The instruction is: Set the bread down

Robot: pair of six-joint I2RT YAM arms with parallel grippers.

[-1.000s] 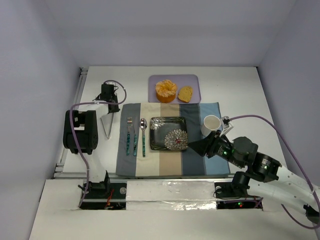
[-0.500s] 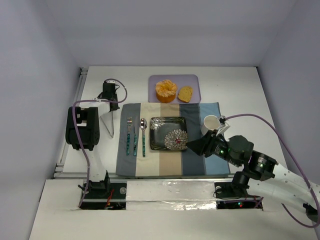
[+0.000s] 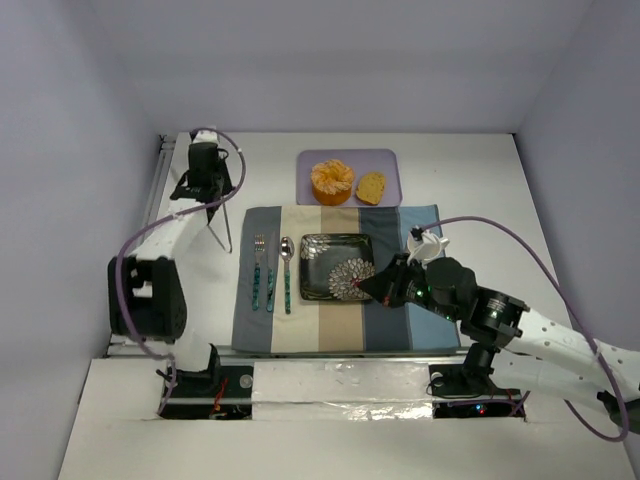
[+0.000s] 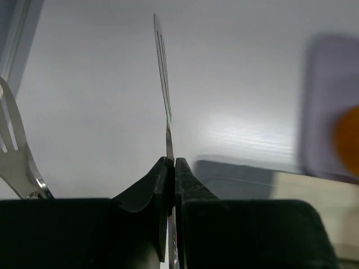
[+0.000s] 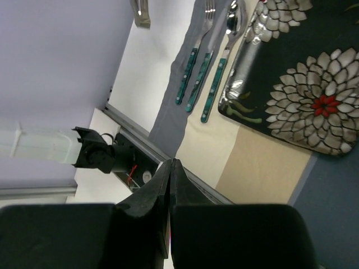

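Note:
The bread (image 3: 371,187), a small golden slice, lies on the lavender tray (image 3: 390,160) next to a round muffin (image 3: 332,181). My left gripper (image 3: 208,200) (image 4: 171,162) is at the far left of the table, well apart from the tray. It is shut on one arm of thin metal tongs (image 3: 222,232) (image 4: 164,73), seen edge-on in the left wrist view. The tongs' other arm (image 4: 12,140) shows at that view's left. My right gripper (image 3: 365,287) (image 5: 171,162) is shut with nothing in it, over the right edge of the flowered black plate (image 3: 330,262) (image 5: 314,101).
A striped placemat (image 3: 260,325) carries the plate and a fork (image 3: 257,270), a knife (image 3: 270,275) and a spoon (image 3: 286,270) with teal handles. The muffin shows as a blur (image 4: 348,140) at the right of the left wrist view.
The left arm has swung toward the back left, carrying the tongs off the table. The right gripper has shut and moved left, from beside the mug to the plate's edge.

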